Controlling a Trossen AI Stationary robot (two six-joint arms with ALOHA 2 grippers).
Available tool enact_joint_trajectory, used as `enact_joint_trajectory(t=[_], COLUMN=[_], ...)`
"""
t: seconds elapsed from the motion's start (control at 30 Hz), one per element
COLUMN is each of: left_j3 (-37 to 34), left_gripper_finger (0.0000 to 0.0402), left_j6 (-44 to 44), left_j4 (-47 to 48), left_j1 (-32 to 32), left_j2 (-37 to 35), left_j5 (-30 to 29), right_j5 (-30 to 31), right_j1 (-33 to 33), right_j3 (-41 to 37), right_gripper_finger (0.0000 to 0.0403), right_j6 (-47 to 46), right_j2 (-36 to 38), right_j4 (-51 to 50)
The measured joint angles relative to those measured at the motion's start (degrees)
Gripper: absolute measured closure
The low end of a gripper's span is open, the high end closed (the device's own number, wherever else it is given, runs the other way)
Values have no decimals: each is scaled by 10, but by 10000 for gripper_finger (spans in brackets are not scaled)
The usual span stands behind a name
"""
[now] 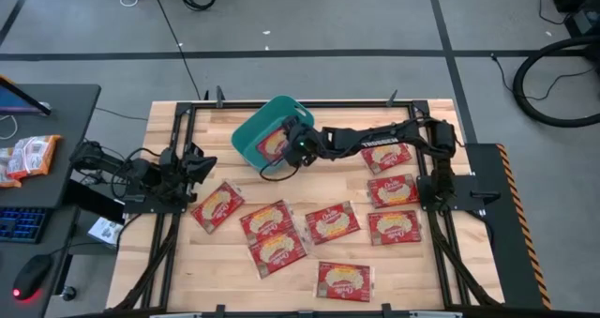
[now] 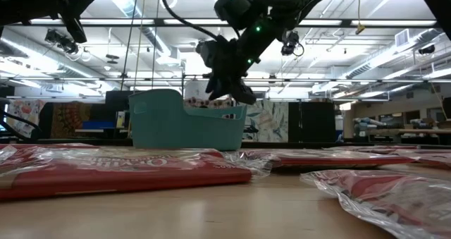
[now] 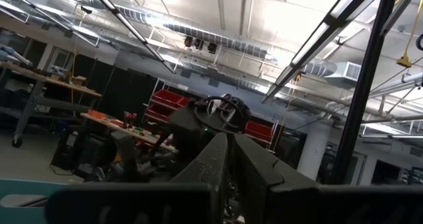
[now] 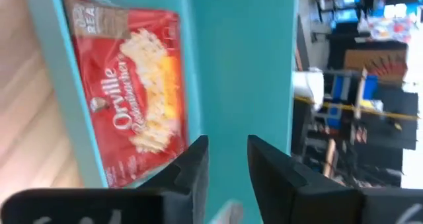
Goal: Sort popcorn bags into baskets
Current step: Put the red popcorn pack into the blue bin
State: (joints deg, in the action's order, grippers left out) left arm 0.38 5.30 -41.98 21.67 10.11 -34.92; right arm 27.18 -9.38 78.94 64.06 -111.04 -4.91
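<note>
The right gripper (image 1: 292,142) is hovering over the teal basket (image 1: 246,135) in the upper middle of the overhead frame, its fingers (image 4: 198,159) standing apart with nothing between them, while one popcorn bag (image 4: 135,85) is lying flat inside the tub, its red film and cream popcorn print facing up. The left gripper (image 1: 199,161) is waiting at the left of the frame, near the table's edge; its fingers (image 3: 218,161) are lying close together and gripping nothing. The other bags are lying flat on the pale plank table (image 1: 412,280), one (image 1: 217,206) at the left of the pile, an overlapping pair (image 1: 272,232) in the middle, one (image 1: 344,279) alone at the bottom and four (image 1: 392,190) at the right. These packets look light, thin and flexible: glossy plastic wrap that is crinkling and catching the ceiling lights in the table-level view (image 2: 394,190), so it is probably slippery and likely to bend or droop when lifted. A pinch across a short edge or a corner seems the safest hold, since a flat face offers the fingers nothing to close on. The basket is looking like rigid moulded plastic with rounded corners and a rolled rim, standing upright on the wood.
</note>
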Motion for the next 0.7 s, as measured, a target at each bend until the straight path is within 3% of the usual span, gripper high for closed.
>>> enact_joint_trajectory(t=[0.4,0.7], left_j3=[0,0], left_gripper_finger=[370,370], left_j6=[-21,-52], left_j4=[2,-1], left_j1=[0,0], left_j2=[0,0], left_j5=[0,0], right_j5=[56,2], right_j1=[56,126], right_j3=[0,0], right_gripper_finger=[288,289], right_j6=[-127,-281], right_j2=[76,96], right_j4=[-82,-194])
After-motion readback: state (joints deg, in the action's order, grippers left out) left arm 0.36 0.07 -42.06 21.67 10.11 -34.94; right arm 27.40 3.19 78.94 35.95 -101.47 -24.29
